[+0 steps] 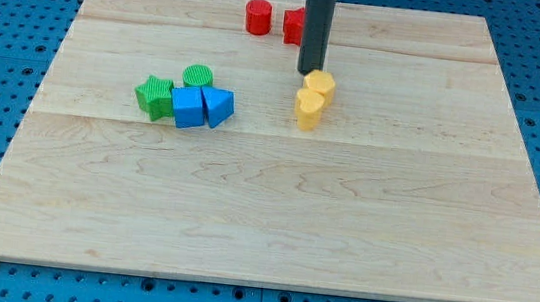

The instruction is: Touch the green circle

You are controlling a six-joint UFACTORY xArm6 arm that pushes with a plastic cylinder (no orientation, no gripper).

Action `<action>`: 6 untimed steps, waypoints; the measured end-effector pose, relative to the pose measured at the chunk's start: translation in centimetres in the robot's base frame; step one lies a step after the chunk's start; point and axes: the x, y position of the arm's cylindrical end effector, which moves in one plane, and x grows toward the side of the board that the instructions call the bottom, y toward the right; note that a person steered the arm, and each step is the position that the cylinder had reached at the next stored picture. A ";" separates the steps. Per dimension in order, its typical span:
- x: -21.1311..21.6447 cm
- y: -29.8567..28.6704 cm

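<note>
Left of centre on the desk (262,231), green circle (198,75) touches blue cube (188,107); my tip (309,72), no hand fitted, meets 2 yellow blocks (312,97), well apart rightward.

Counting eight blocks total on the wooden board (273,222). Two green: a circle (198,75) and a star (155,96). Two blue: a cube-ish one (188,107) plus a wedge-shaped one (218,105). Two yellow (319,83) (309,107), touching. Two red: a cylinder (258,17) and another (292,26), shape half hidden.
</note>
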 end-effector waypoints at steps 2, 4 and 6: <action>3.8 -0.1; 0.7 -6.6; -1.8 -16.0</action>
